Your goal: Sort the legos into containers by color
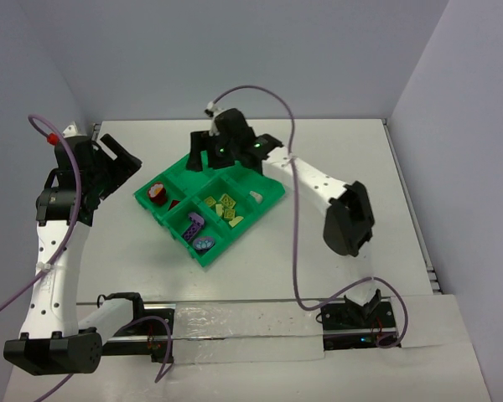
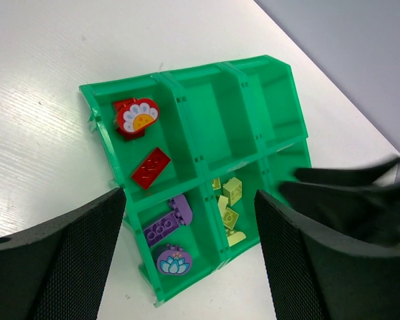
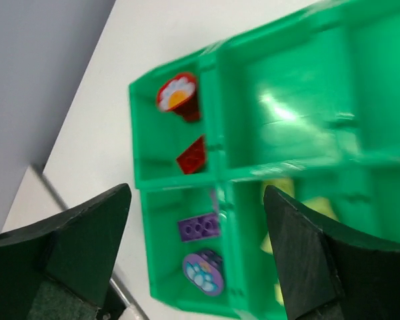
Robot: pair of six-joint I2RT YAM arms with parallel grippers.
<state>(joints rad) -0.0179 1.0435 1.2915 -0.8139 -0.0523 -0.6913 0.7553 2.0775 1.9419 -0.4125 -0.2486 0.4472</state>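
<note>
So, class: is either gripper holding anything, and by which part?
Nothing is held: the left gripper and the right gripper are both open and empty.

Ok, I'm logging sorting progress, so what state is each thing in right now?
Left pincer: open, empty.
Right pincer: open, empty.
Bright green plastic tray: two bins bare.
Red plastic bricks: together in one bin.
Purple plastic bricks: together in one bin.
Yellow plastic bricks: together in one bin.
Small white plastic brick: alone in its bin.

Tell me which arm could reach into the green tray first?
Probably the right arm: the right pincer, open, hangs over the green tray's far end. The left pincer, also open, sits off beside the tray's left side.
</note>
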